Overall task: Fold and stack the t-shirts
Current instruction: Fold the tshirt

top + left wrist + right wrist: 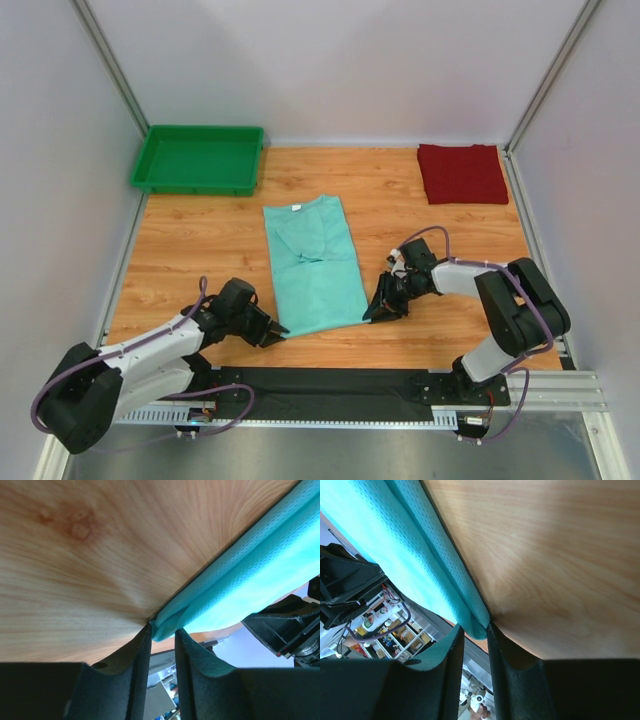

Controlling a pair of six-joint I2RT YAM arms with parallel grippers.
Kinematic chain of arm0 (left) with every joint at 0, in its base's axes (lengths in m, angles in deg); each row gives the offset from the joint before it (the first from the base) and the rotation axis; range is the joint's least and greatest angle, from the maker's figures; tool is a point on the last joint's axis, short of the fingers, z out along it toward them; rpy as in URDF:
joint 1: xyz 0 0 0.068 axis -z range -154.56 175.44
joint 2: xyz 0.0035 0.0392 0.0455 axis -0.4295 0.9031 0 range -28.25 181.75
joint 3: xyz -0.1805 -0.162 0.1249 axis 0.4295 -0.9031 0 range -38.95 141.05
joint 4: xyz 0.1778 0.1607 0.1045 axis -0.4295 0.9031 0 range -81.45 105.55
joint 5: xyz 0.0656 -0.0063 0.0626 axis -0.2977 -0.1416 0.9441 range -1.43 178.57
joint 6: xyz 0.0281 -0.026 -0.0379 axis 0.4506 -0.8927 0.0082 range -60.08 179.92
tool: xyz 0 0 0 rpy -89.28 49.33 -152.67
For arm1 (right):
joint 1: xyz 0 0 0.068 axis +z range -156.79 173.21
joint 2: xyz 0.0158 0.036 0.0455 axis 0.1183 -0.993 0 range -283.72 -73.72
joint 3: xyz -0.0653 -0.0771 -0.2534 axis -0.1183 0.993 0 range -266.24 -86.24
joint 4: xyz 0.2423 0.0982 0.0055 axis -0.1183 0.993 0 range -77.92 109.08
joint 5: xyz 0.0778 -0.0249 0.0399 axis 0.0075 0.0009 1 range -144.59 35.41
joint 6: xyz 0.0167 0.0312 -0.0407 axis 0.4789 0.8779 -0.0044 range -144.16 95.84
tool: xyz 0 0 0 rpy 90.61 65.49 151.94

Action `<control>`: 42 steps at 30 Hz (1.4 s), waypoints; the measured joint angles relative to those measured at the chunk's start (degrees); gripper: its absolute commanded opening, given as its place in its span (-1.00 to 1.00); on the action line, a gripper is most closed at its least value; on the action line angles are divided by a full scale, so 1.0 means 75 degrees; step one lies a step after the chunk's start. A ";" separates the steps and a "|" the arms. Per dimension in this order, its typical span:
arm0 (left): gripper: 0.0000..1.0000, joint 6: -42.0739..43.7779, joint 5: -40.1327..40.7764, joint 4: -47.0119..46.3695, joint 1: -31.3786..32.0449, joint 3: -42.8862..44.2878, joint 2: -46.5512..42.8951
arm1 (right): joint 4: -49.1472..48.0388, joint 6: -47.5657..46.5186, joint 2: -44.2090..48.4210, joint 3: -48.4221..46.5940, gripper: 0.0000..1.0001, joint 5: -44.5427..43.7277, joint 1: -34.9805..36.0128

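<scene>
Wooden tabletop (200, 240) carries the mint t-shirt (312, 265), stretching away from the fingertips (135, 652); left gripper (278, 332) and right gripper (380, 312), nearly closed, each pinch a near hem corner; cloth looks limp and light, so corners suit.

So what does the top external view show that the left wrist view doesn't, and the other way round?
Only top external: the tray at the far left, the folded red shirt at the far right, and the teal shirt at full length, lying flat. Only left wrist: close up, the teal shirt's near left corner pinched between the left end effector's fingers. Both: the teal shirt, the table and the left end effector.
</scene>
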 measured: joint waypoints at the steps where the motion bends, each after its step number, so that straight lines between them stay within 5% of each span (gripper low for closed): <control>1: -0.40 0.0015 0.0038 -0.0015 0.0003 0.0009 0.0017 | -0.0029 0.0009 0.0000 0.0020 -0.50 -0.0009 0.0000; 8: -0.71 0.0294 0.0210 -0.0102 -0.0017 0.0169 0.0347 | -0.0315 0.0102 -0.0131 0.0119 -1.00 0.0032 0.0003; 10: -1.00 0.0408 0.0236 -0.0090 -0.0023 0.0233 0.0425 | -0.0396 0.0119 -0.0207 0.0119 -1.00 0.0105 0.0003; 17: -1.00 0.1804 0.0670 0.0784 -0.0140 0.1055 0.0906 | -0.0475 0.0105 -0.0137 0.0160 -0.99 0.0119 0.0029; 26: -1.00 0.4159 0.0423 0.1705 -0.0114 0.2084 0.1530 | 0.0111 -0.0017 0.1597 0.0851 -1.00 -0.0615 0.0463; 31: -1.00 0.4704 0.0029 0.2267 0.0192 0.1926 0.0650 | 0.0259 0.0513 0.2771 0.1585 -1.00 -0.1003 0.1346; 42: -1.00 0.4954 -0.0822 0.4447 0.0396 0.1594 -0.3264 | 0.1419 0.3369 0.6869 0.2317 -1.00 -0.2495 0.4062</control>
